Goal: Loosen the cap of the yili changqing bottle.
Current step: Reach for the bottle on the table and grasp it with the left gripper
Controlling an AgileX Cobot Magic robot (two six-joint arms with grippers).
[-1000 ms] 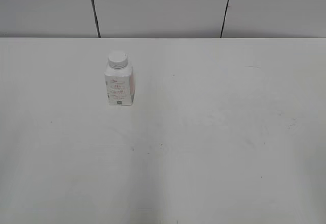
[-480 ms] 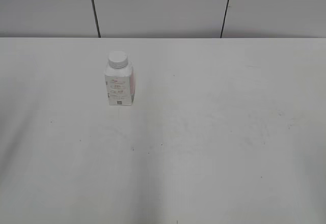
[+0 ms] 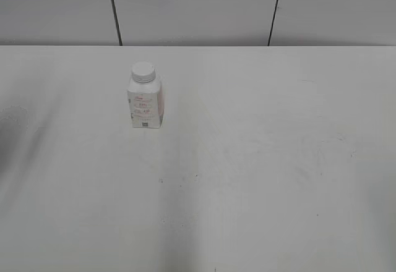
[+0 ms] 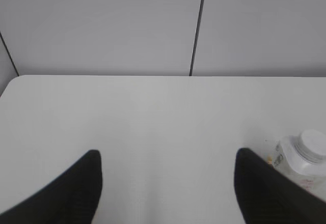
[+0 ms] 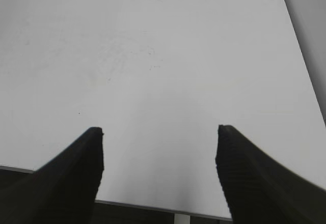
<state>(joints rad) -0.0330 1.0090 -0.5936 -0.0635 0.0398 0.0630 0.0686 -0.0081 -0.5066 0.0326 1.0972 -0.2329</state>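
The yili changqing bottle (image 3: 146, 104) stands upright on the white table, left of centre in the exterior view, with its white cap (image 3: 143, 71) on. In the left wrist view the bottle (image 4: 300, 165) and its cap (image 4: 313, 143) show at the right edge, just beyond the right finger. My left gripper (image 4: 165, 155) is open and empty, left of the bottle. My right gripper (image 5: 159, 130) is open and empty over bare table near the front edge. Neither gripper shows in the exterior view.
The white table (image 3: 260, 161) meets a grey panelled wall (image 3: 198, 9) at the back. Its front edge (image 5: 153, 207) and right edge show in the right wrist view. A dark blurred shadow lies at the exterior view's left edge (image 3: 9, 130).
The bottle has not moved. A soft shadow has grown in at the left edge of the exterior view.
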